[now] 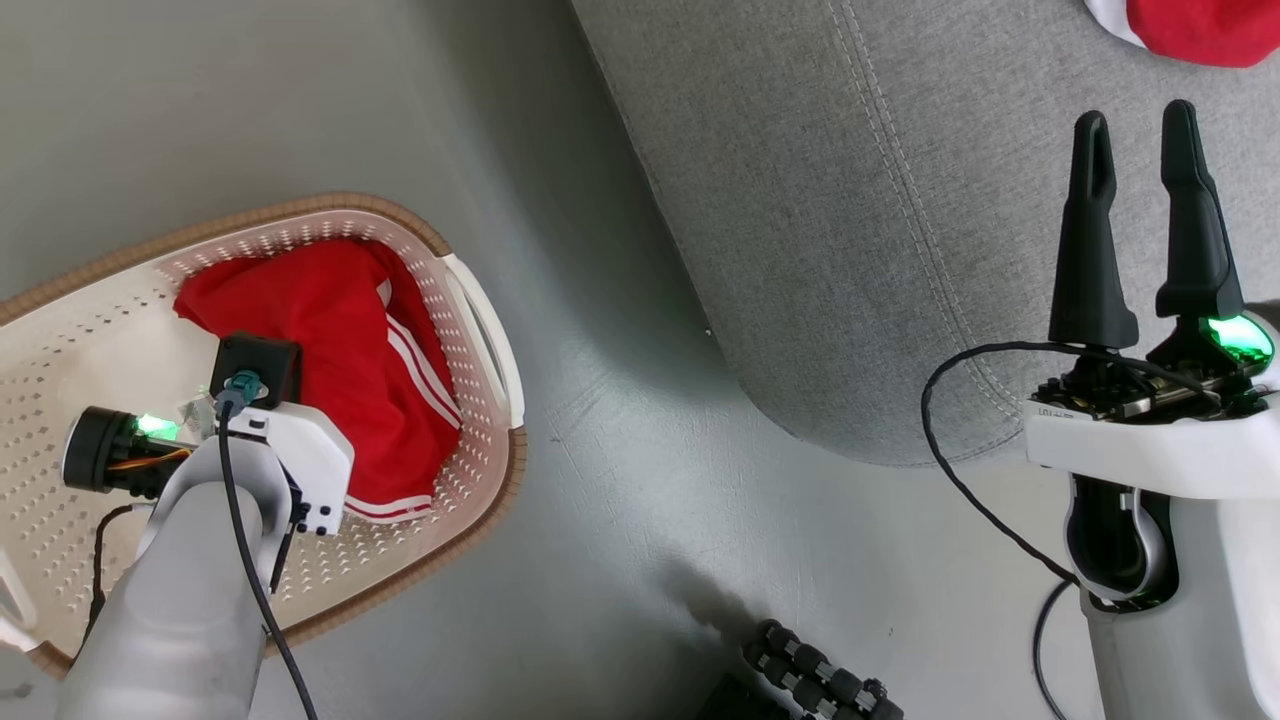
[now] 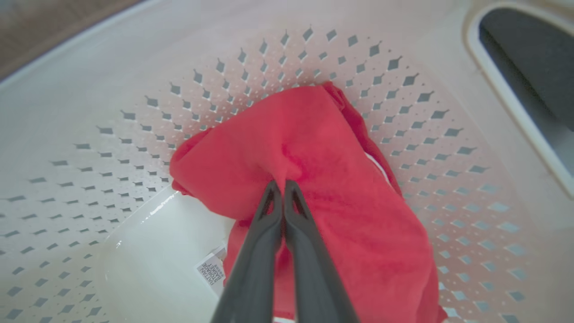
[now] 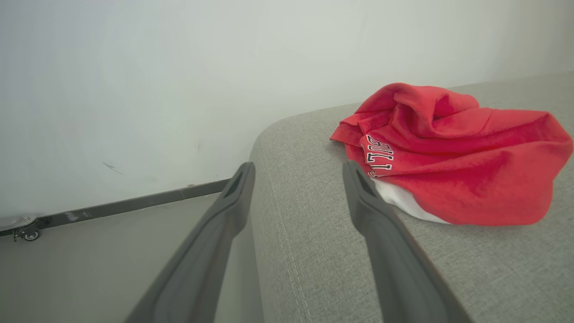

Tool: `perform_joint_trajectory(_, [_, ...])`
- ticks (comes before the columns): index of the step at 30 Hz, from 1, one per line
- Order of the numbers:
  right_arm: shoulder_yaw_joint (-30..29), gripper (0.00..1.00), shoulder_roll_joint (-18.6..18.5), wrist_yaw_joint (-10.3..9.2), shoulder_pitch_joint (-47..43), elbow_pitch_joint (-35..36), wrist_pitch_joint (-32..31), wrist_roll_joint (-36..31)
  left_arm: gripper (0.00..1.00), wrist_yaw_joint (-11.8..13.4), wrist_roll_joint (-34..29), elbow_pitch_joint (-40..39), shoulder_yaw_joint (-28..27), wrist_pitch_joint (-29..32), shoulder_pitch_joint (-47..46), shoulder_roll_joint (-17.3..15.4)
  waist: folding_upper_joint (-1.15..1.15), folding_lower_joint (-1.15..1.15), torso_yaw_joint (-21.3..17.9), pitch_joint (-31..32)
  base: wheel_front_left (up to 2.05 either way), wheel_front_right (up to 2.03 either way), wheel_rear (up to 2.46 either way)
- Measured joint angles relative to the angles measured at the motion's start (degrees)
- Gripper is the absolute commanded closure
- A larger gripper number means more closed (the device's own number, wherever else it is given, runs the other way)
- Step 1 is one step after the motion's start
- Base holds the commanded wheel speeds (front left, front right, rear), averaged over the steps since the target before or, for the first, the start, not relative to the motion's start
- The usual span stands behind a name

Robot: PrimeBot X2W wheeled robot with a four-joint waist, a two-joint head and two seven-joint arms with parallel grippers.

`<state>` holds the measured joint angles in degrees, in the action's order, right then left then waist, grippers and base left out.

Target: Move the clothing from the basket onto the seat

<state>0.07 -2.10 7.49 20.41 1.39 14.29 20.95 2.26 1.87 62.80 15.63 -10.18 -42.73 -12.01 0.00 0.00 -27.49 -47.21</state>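
Observation:
One red piece of clothing (image 1: 340, 330) with white stripes lies inside the cream basket (image 1: 300, 205) on the floor at the left. My left arm reaches down into the basket. In the left wrist view my left gripper (image 2: 281, 184) is shut, pinching a fold of this red garment (image 2: 323, 170) above the basket's perforated wall (image 2: 134, 112). A second red garment (image 1: 1195, 25) with white lettering rests on the grey seat (image 1: 850, 200) at the upper right. My right gripper (image 1: 1135, 120) hovers open over the seat's edge, holding nothing. The right wrist view has this gripper (image 3: 298, 168) just left of the crumpled garment (image 3: 453, 152) on the seat (image 3: 314, 251).
Grey floor (image 1: 620, 480) separates the basket from the seat. The basket's white handle (image 1: 490, 330) faces the seat. A black ribbed part of my base (image 1: 810, 675) sits at the bottom. A pale wall (image 3: 134, 89) with a dark baseboard stands beyond the seat's corner.

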Motion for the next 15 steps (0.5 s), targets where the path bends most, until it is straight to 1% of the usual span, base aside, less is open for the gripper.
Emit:
perform_joint_trajectory(9, [-0.6, 0.0, 0.0, 0.0, -0.1, -0.3, 0.0, -0.2, 1.0, -0.1, -0.3, -1.0, 0.6, -2.1, -0.1, 0.1, 0.0, 0.0, 1.1, 1.5, 0.0, 0.0, 0.0])
perform_joint_trajectory(13, [-1.2, 0.0, 0.0, 0.0, -0.1, -0.5, 0.0, -0.3, 1.0, -0.5, 0.1, -1.7, 0.5, -2.5, 0.0, 0.5, 0.0, 0.0, 1.8, 2.4, 0.0, 0.0, 0.0])
perform_joint_trajectory(15, [-1.3, 0.0, 0.0, 0.0, -0.1, -0.7, 0.0, -0.4, 1.0, -1.0, 0.1, -2.2, 0.5, -2.8, 0.0, 0.5, 0.0, 0.0, 2.1, 2.8, 0.0, 0.0, 0.0])
